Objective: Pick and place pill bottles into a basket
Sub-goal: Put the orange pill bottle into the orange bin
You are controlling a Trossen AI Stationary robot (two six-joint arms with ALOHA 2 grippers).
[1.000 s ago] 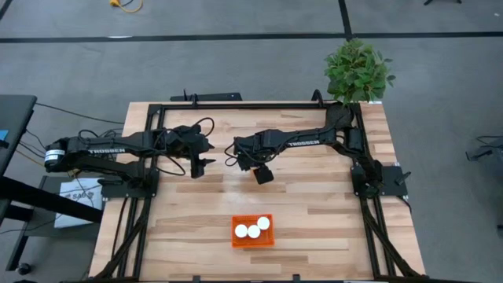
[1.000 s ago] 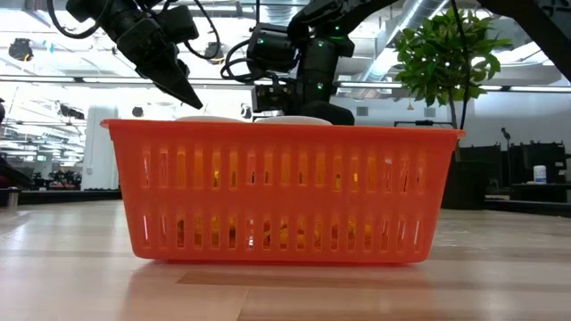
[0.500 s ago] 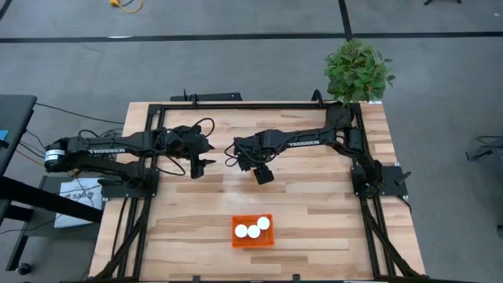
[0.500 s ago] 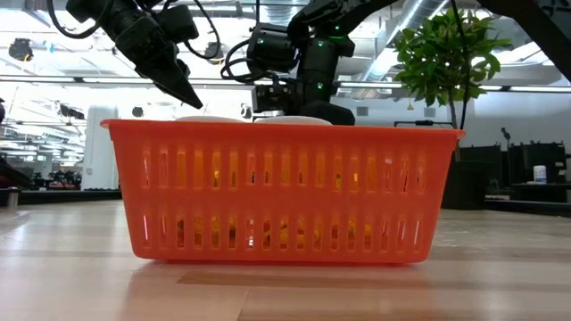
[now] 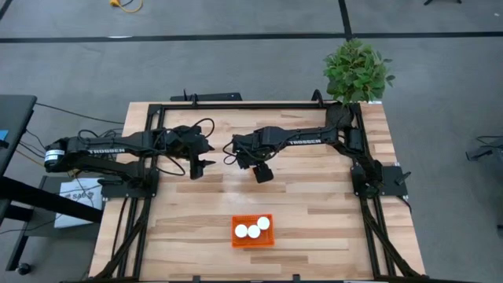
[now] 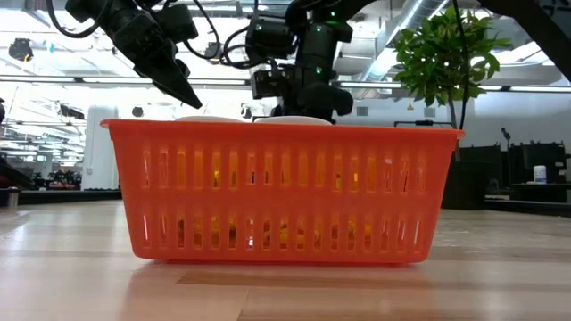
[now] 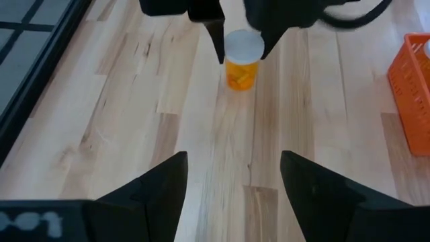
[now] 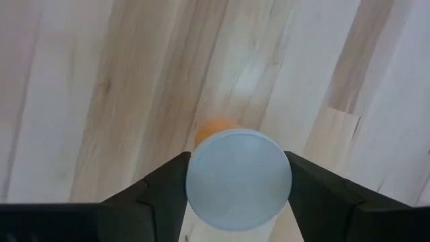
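The right gripper [image 5: 262, 173], at the frame's centre, has its fingers clamped on the last pill bottle [image 7: 242, 60], lifted for carrying. Three bottles sit in the basket [image 5: 252, 241] at lower centre. The left gripper [image 5: 198, 167] waits alongside, fingers apart.

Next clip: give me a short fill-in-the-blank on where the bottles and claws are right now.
1. The basket shows ____ white caps from above.
2. The fourth pill bottle is pinched at its cap by the ____ claw.
3. The left claw is ____ and holds nothing.
4. The basket sits on the ____.

Missing words: three; right; open; table
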